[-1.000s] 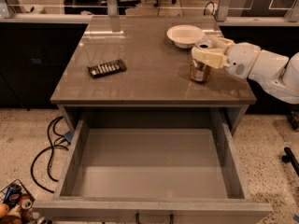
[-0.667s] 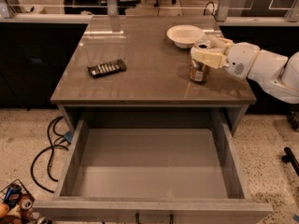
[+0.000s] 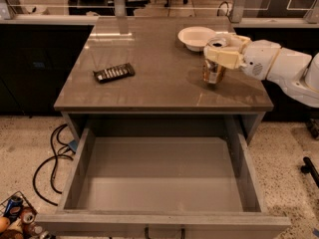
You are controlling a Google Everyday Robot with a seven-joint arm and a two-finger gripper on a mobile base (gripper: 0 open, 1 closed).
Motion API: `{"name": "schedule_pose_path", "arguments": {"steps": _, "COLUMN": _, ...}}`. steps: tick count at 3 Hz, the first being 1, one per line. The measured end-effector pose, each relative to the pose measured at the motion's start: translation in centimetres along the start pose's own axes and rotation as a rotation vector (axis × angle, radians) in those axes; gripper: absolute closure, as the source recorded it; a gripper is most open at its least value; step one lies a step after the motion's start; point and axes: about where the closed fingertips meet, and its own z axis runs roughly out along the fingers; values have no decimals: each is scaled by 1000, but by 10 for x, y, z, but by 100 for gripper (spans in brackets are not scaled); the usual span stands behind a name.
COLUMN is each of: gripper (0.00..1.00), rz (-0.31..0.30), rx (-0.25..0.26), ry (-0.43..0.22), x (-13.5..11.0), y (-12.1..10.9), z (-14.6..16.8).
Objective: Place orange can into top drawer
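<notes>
The orange can [image 3: 213, 72] is held upright just above the right side of the grey table top [image 3: 149, 68], its silver top showing between the fingers. My gripper [image 3: 218, 51] reaches in from the right and is closed around the can's upper part, with the can's base just above the surface. The top drawer [image 3: 159, 183] is pulled wide open below the table front, its flat grey bottom bare, with a dark handle [image 3: 163, 231] on its front.
A white bowl [image 3: 197, 37] sits just behind the can at the back right. A dark flat snack pack [image 3: 113, 72] lies on the left of the table. Cables [image 3: 50, 163] and a basket of cans [image 3: 17, 218] are on the floor at left.
</notes>
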Motion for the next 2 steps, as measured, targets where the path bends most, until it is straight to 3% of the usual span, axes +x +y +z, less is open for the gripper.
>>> {"name": "schedule_pose_path", "arguments": {"steps": 1, "gripper": 100, "rz": -30, "rx": 17, "ry": -19, "x": -33, "y": 29, "z": -15}}
{"name": "schedule_pose_path", "arguments": {"steps": 2, "gripper": 100, "rz": -66, "rx": 22, "ry": -24, "x": -39, "y": 59, "z": -27}}
